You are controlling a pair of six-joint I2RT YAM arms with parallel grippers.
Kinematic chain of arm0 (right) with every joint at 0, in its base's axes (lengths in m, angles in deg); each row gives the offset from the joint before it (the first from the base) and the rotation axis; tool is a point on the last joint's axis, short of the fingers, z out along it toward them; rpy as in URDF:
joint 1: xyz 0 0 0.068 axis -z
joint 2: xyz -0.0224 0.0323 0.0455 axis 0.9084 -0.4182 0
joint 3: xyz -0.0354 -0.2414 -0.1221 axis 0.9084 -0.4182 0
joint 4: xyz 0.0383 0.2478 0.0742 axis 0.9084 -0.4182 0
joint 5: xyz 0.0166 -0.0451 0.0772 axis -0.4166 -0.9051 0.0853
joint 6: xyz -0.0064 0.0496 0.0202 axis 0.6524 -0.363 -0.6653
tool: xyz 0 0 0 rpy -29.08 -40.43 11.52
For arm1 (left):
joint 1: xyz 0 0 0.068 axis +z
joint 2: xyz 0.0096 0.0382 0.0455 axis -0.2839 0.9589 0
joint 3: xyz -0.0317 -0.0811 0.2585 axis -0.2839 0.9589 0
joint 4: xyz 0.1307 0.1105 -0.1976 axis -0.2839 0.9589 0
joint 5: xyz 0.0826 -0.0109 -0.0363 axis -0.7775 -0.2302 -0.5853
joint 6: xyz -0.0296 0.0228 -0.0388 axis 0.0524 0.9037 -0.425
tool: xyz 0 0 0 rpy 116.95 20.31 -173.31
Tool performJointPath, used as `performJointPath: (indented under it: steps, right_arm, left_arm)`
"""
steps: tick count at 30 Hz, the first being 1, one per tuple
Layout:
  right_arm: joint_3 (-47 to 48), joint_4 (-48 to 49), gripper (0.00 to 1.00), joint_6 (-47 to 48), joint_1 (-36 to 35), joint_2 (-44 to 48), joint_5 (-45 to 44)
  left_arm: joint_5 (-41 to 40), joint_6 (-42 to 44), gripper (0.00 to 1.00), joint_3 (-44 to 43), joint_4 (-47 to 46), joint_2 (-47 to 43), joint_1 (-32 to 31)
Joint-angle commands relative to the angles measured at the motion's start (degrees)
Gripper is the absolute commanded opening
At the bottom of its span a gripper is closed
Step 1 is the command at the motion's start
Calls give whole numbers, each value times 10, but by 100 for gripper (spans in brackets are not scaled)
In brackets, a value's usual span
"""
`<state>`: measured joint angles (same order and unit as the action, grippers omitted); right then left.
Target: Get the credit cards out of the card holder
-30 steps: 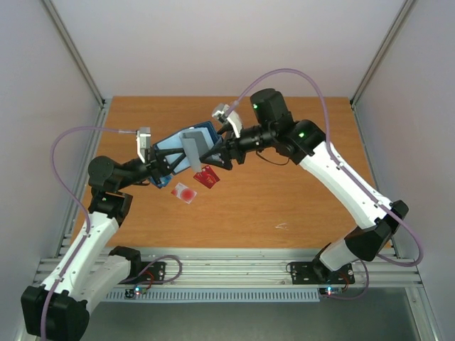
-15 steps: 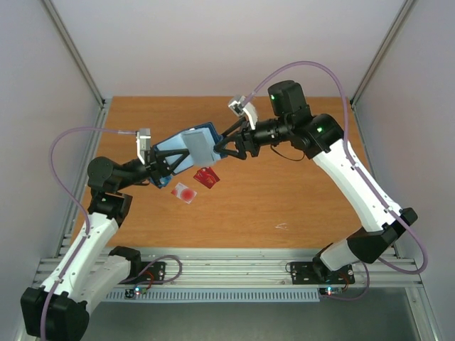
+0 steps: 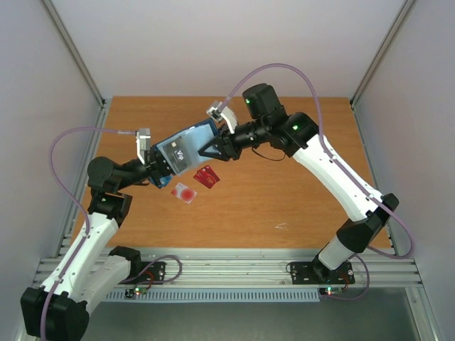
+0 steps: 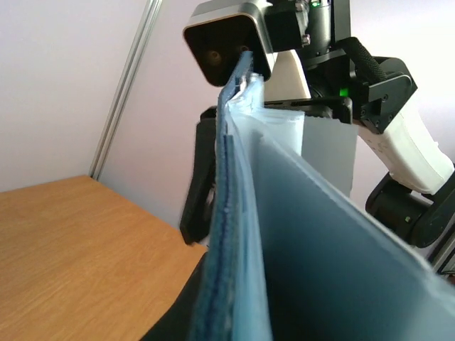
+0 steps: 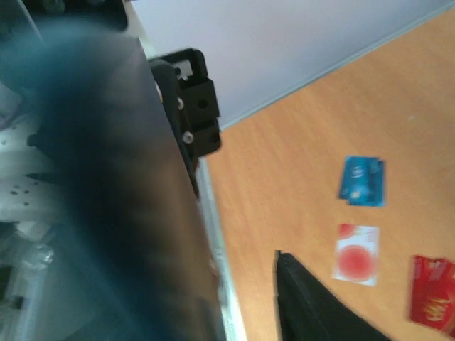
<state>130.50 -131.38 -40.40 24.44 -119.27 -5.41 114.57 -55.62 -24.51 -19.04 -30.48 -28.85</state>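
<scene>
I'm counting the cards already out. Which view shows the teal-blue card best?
The right wrist view: the teal-blue card lies flat on the table, unobstructed. The top view doesn't show it, probably hidden under the raised card holder. The left wrist view is filled by the holder, edge-on.

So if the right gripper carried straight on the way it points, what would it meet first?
The card holder, held up by the left gripper. The right gripper points at its far end, very close; whether it touches is unclear.
</scene>
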Motion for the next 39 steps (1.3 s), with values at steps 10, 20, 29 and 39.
performJointPath:
  steps: [10, 20, 29, 39]
  right_arm:
    - [30, 0, 1, -8, -21, -7, -16]
    - [-41, 45, 1, -34, 54, 60, 87]
    - [-37, 65, 1, -37, 55, 53, 131]
    - [-32, 51, 1, -17, 50, 41, 159]
  left_arm:
    - [-41, 33, 1, 3, 10, -11, -2]
    - [-27, 31, 61, -1, 6, -17, 63]
    - [17, 18, 81, -9, 33, -9, 35]
    - [18, 11, 78, -27, 20, 3, 12]
